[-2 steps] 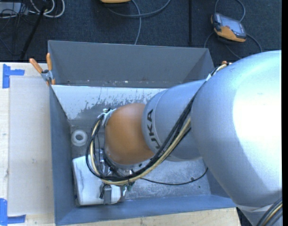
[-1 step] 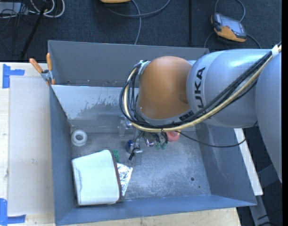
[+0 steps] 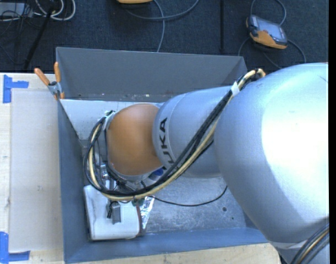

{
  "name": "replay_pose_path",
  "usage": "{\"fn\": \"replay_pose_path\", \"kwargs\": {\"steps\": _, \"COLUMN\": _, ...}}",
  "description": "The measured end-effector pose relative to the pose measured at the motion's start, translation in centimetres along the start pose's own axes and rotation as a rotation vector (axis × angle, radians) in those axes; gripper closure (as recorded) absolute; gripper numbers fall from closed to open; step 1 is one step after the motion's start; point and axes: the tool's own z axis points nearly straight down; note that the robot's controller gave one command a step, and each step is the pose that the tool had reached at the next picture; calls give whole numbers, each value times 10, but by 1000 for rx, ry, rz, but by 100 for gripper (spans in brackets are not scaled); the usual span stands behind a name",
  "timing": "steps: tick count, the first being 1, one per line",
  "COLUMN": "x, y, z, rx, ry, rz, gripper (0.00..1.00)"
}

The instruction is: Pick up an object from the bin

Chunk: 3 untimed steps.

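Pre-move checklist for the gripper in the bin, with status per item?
1. Gripper over a target: ok. It sits above the white flat block in the bin's near-left corner.
2. Object held: cannot tell. The wrist hides the grip.
3. Room around the target: not ok. The block lies close to the bin's left wall and its front wall.
4. Neighbours clear: not ok. A crinkled silver piece appears to touch the block's right edge.
5. Arm cables free of the left wall: cannot tell. The loop hangs close to it.
6. Other objects under the arm: cannot tell. The arm covers most of the floor.
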Motion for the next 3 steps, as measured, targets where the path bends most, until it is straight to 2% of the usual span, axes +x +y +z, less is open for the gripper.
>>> {"fn": "replay_pose_path", "kwargs": {"steps": 1, "x": -15, "y": 13, "z": 5, "rx": 4, "ry": 6, "rz": 55, "gripper": 0}}
{"fn": "replay_pose_path", "kwargs": {"steps": 2, "x": -69, "y": -22, "z": 4, "rx": 0, "ry": -1, "rz": 81, "gripper": 0}}
{"fn": "replay_pose_path", "kwargs": {"steps": 3, "x": -51, "y": 5, "z": 3, "rx": 2, "ry": -5, "rz": -260, "gripper": 0}}
